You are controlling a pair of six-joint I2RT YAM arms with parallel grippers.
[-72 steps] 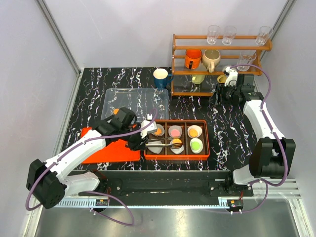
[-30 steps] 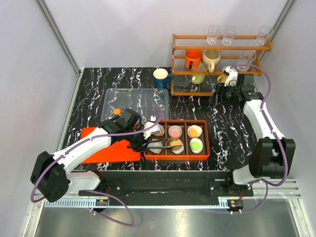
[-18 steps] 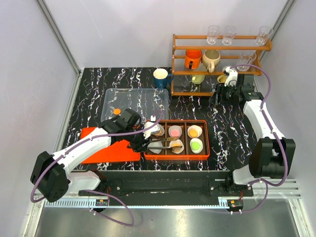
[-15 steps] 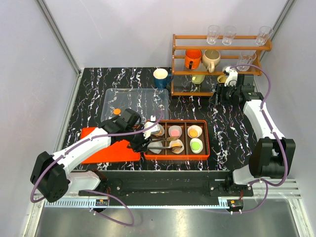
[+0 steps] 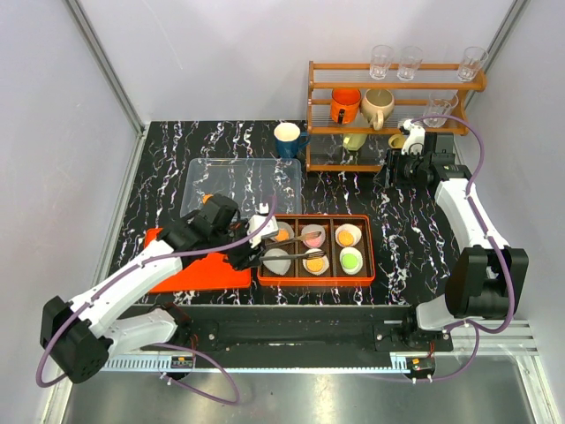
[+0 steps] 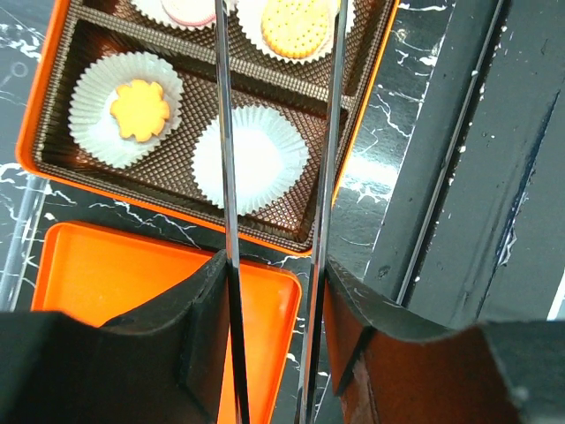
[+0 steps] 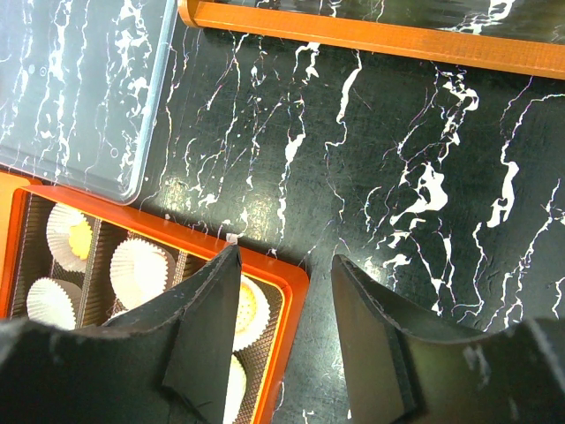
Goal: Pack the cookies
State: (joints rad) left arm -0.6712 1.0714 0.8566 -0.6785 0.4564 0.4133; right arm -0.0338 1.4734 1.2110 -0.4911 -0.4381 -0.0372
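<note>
We read this as a robotics lab cell dressed as a kitchen. White panels [image 5: 221, 53] on aluminium struts [image 5: 106, 66] box in a marble-patterned bench [image 5: 168, 146]. Left arm [image 5: 132, 278] and right arm [image 5: 466, 208] bolt to a rail [image 5: 291, 336] at 6 o'clock. A wooden rack [image 5: 397, 87] of mugs [image 5: 346, 104] and glasses [image 5: 381, 60] stands at 1 o'clock.

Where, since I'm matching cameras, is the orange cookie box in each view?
Top external: cookie box centre, toward the near edge.
Left wrist: cookie box upper left, behind the tongs.
Right wrist: cookie box bottom-left corner.
Shared landmark: black marbled tabletop.
</note>
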